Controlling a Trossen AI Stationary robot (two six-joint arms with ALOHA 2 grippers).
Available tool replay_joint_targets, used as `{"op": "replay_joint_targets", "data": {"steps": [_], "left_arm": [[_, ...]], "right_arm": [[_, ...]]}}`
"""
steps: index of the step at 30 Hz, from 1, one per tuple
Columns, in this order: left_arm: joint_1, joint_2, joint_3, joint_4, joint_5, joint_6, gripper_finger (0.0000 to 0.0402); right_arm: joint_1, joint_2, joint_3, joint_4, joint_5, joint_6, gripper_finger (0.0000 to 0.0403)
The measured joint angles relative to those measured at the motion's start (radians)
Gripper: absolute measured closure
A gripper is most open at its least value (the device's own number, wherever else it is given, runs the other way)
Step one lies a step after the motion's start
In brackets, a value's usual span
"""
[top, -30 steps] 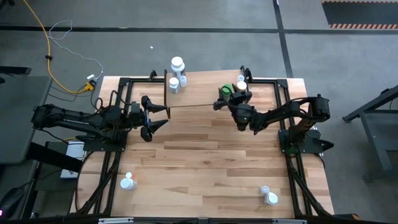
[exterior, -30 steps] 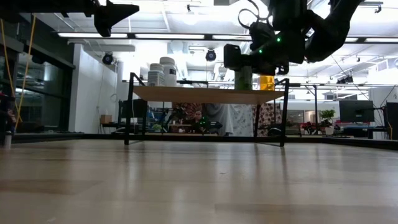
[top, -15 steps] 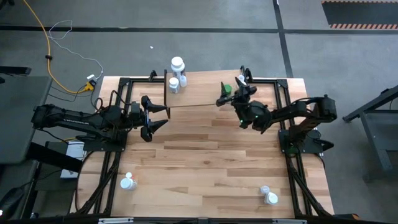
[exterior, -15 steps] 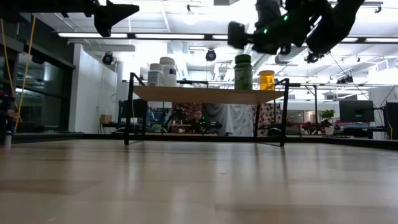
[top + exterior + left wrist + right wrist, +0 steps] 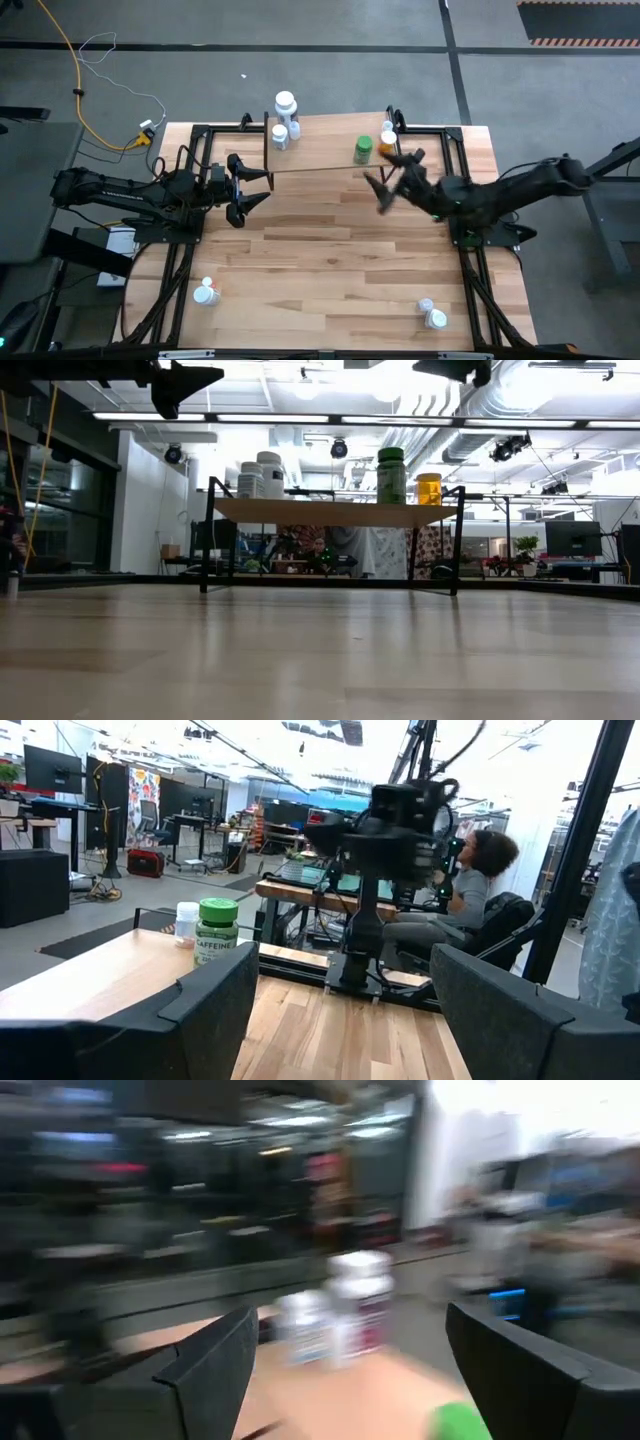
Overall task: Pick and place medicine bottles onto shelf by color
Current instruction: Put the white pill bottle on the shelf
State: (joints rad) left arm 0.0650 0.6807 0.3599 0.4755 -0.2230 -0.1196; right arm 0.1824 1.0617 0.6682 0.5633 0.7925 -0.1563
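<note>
The shelf [image 5: 325, 143] stands at the table's far side on black legs. On its left end stand white bottles [image 5: 285, 120], one taller. On its right end stand the green bottle [image 5: 363, 150] and the orange bottle [image 5: 388, 141], upright on their bases; they also show in the low view, green [image 5: 391, 475] and orange [image 5: 429, 489]. My right gripper [image 5: 390, 177] is open and empty, high above the table just near of the shelf's right end. My left gripper [image 5: 253, 185] is open and empty, held high by the shelf's left end.
A white bottle with a white top [image 5: 206, 292] lies near the table's near left corner. Two white bottles [image 5: 431, 313] are near the near right corner. Black frame posts [image 5: 196, 150] flank the table. A person [image 5: 478, 870] sits in the room beyond.
My right gripper has come away from the green bottle, risen, and drawn back toward the table's near and right edges. The green bottle stays upright on the shelf beside the orange one.
</note>
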Motion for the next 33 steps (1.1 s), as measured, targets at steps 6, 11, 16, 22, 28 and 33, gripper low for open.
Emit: {"op": "replay_joint_targets", "data": {"steps": [6, 11, 16, 22, 28, 33], "left_arm": [[0.000, 0.000, 0.000, 0.000, 0.000, 0.000, 0.0115], [0.000, 0.000, 0.000, 0.000, 0.000, -0.001, 0.0115], [0.000, 0.000, 0.000, 0.000, 0.000, -0.008, 0.0115], [0.000, 0.000, 0.000, 0.000, 0.000, -0.008, 0.0115], [0.000, 0.000, 0.000, -0.001, 0.000, -0.008, 0.0115], [0.000, 0.000, 0.000, -0.001, 0.000, -0.008, 0.0115]], "right_arm": [[0.083, -0.203, 0.000, -0.402, -0.368, 0.355, 0.0088], [0.138, -0.211, 0.000, -0.476, -0.393, 0.486, 0.0088], [0.189, -0.134, -0.002, -0.501, -0.457, 0.562, 0.0088], [0.258, -0.055, 0.013, -0.615, -0.729, 0.882, 0.0088], [0.413, 0.073, 0.118, -0.977, -0.781, 1.349, 0.0088], [0.556, 0.207, 0.199, -1.227, -0.873, 1.755, 0.0088]]}}
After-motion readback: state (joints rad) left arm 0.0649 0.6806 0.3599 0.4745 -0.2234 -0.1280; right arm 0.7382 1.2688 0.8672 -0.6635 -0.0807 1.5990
